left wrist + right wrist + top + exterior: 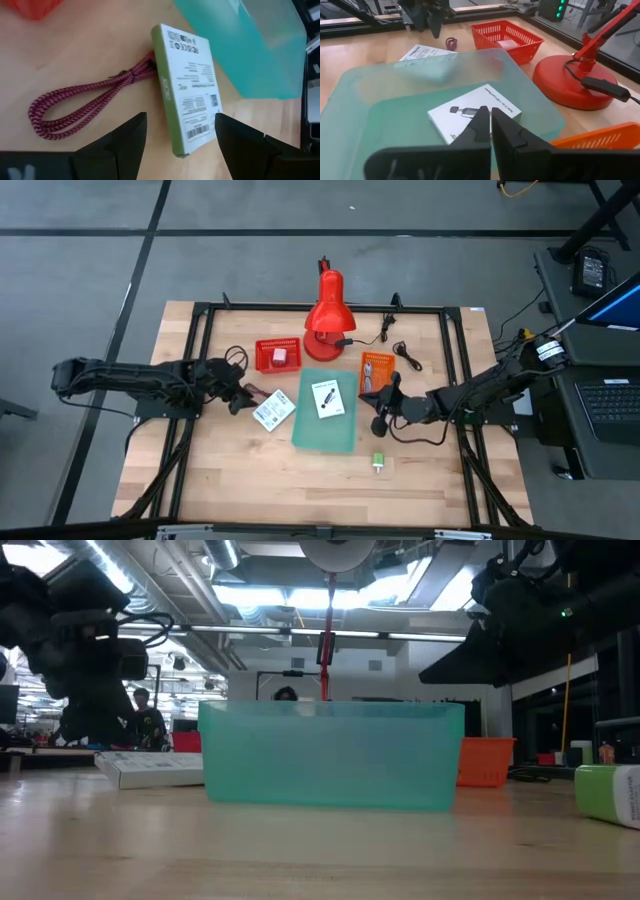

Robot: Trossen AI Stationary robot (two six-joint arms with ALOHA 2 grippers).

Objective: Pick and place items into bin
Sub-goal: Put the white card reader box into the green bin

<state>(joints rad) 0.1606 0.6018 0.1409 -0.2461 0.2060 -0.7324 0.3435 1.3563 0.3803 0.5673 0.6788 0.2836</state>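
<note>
The left tool (238, 395) is low over the wooden table (200, 470), on the left side of the green bin (327, 427). Its two fingers (122, 145) are spread apart and hold nothing. Right in front of them lies a white box (187, 85) with small print and a green edge. It lies flat on the table, and its near end sits in the gap between the two fingers. The fingers do not touch it. A dark red braided cable (85, 102) lies in a loop just beside the box, and one end of the cable touches the box's edge. The bin is just past the box.

The right tool (380, 402) is at the right edge of the bin. Its fingers (480, 127) are pressed tight together with nothing between them. A white card box (475, 117) with a black picture on it lies flat inside the bin, under and in front of this tool.

A red basket (278, 354) stands behind the bin on the left side, with a pink cube (280, 356) inside it. An orange basket (377, 370) stands behind the right tool. A red lamp (327, 315) stands between the two baskets at the back. A small green and white block (379, 462) lies alone on the table, in front of the right tool and well apart from it.
</note>
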